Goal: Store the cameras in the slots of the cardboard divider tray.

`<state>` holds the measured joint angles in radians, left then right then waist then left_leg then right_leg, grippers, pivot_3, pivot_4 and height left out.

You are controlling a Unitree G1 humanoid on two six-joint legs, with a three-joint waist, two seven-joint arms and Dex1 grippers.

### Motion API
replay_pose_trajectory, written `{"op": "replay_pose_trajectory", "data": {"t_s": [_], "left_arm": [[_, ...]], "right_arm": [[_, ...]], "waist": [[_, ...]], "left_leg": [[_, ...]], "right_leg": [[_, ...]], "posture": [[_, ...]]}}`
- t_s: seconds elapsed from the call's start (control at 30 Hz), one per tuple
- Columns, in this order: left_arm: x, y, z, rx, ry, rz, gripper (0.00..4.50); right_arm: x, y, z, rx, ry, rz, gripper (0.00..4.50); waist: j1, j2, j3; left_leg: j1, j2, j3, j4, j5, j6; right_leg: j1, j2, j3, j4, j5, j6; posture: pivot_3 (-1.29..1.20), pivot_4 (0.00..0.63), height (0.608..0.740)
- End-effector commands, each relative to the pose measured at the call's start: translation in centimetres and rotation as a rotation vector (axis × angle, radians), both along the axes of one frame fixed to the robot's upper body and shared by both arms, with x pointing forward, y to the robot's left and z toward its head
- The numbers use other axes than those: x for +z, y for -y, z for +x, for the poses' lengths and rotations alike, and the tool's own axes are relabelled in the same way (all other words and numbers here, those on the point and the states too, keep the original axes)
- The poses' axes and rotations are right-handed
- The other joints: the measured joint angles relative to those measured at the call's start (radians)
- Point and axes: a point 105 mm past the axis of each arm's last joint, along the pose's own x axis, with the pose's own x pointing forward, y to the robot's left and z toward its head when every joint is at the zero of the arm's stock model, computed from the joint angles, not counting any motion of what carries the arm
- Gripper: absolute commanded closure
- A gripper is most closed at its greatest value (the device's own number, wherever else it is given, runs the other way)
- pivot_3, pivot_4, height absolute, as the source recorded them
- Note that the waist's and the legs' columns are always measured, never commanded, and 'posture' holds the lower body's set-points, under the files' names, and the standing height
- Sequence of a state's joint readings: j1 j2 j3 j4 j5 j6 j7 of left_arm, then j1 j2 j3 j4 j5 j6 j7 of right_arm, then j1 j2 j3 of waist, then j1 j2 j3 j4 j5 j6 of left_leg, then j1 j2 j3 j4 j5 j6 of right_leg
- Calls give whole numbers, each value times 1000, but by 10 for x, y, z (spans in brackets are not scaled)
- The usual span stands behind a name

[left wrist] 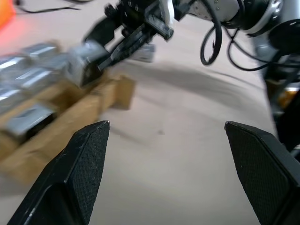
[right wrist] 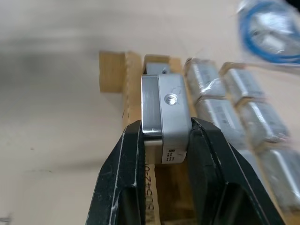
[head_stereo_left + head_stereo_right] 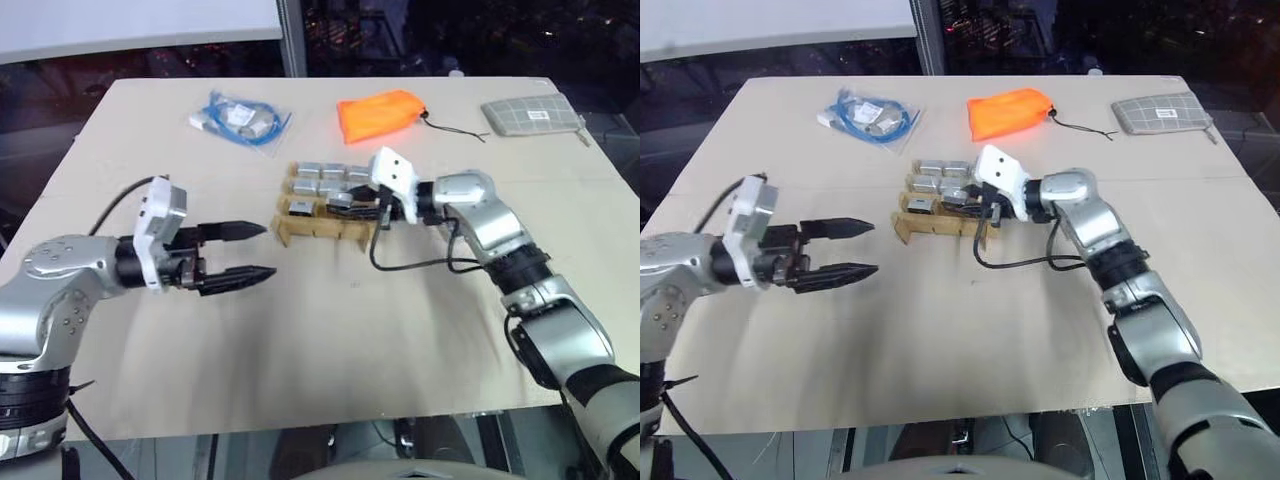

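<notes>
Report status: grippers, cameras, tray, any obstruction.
Right gripper shut on a camera, over the cardboard divider tray. Left gripper open, empty, beside the tray. Several slots filled. Nothing blocking.

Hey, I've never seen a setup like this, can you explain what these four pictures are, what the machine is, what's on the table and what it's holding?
This is a humanoid robot with two arms, each ending in a gripper of two black fingers. The two wide pictures come from cameras on its head, looking down over a table. The other two come from cameras on its wrists, looking along the fingers.

On the table sit a cardboard divider tray with several silver-grey cameras already in its slots, a blue cable bundle in a clear bag, an orange pouch and a grey checked pouch.

The right gripper is shut on one camera and holds it at the tray. The left gripper is open, holds nothing and hovers over the table on the tray's other side.
</notes>
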<state>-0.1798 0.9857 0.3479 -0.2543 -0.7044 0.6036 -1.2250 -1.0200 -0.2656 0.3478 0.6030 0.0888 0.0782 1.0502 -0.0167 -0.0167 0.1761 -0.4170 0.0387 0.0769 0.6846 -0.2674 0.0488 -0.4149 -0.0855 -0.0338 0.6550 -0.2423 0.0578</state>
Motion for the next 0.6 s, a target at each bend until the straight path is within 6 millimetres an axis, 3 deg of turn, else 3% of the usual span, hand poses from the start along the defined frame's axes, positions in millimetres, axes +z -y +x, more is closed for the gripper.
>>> {"op": "replay_pose_trajectory", "data": {"t_s": [0.03,0.23,0.6], "left_arm": [[22,-18,-4,92,115,120,410],[35,-44,-7,217,147,247,410],[34,-47,-8,248,145,268,410]], "right_arm": [[18,-11,2,56,73,-9,3834],[19,-20,5,92,80,-29,3834],[2,-17,22,-2,87,-97,3834]], "waist": [[-3,0,0],[-4,0,0],[-12,1,1]], "left_leg": [[0,0,0,0,0,0],[0,0,0,-2,1,-1],[0,0,0,-2,1,-2]], "right_leg": [[0,0,0,0,0,0],[0,0,-1,0,0,0],[-1,0,-1,0,0,0]], "posture": [[0,150,740],[0,150,740],[0,150,740]]}}
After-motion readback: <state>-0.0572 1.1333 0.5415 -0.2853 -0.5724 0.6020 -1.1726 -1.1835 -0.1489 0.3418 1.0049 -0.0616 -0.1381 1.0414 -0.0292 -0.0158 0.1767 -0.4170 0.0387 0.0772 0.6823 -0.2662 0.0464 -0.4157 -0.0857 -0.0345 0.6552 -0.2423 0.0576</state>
